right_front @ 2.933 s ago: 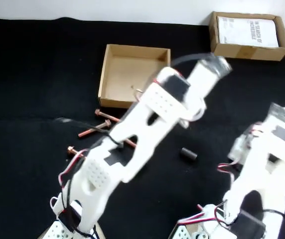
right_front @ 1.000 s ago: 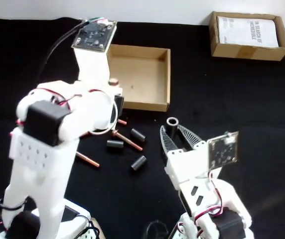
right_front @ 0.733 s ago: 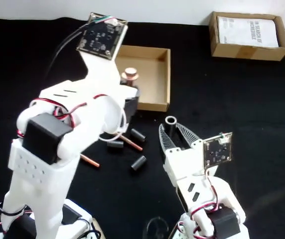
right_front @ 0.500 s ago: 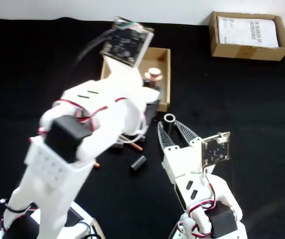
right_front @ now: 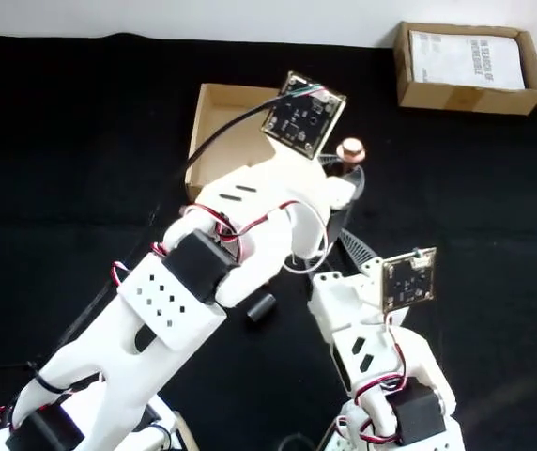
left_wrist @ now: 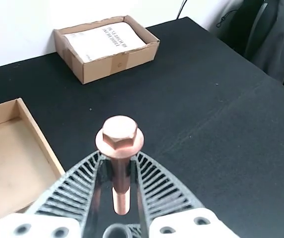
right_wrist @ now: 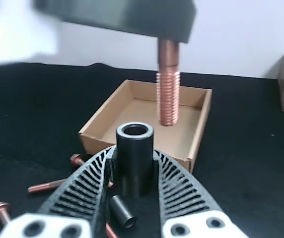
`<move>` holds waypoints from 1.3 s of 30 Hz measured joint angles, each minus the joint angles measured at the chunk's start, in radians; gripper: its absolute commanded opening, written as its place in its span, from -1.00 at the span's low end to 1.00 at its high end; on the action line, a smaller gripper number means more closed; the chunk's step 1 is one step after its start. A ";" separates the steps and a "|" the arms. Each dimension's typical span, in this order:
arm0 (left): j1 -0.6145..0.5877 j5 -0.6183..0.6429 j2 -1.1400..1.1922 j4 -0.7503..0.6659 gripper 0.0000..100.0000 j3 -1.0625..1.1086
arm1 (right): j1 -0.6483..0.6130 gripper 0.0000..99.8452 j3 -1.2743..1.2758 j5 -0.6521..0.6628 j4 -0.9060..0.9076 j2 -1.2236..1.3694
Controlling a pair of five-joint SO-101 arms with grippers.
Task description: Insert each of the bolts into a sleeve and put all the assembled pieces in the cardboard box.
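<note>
The copper-coloured hex-head bolt [left_wrist: 119, 136] is hanging threads-down above the open mouth of the black cylindrical sleeve [right_wrist: 134, 148], not touching it. The left gripper [left_wrist: 118, 166] is clamping the bolt's shank, and the right gripper [right_wrist: 134, 161] is pinching the sleeve upright. The shallow open cardboard box [right_wrist: 201, 116] is sitting behind them. Spare copper bolts [right_wrist: 45, 187] and another black sleeve [right_wrist: 122, 210] are lying on the black table [right_front: 81, 141].

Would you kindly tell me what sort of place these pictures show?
Probably a robotics lab bench: a left arm holding a copper bolt and a right arm holding a black sleeve stand at a black-covered table, with an open cardboard box on it and a plain white wall beyond.
</note>
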 measured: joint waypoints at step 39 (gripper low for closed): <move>0.023 0.000 -0.132 -0.087 -0.98 0.150 | 0.054 -0.99 0.002 0.000 0.000 0.000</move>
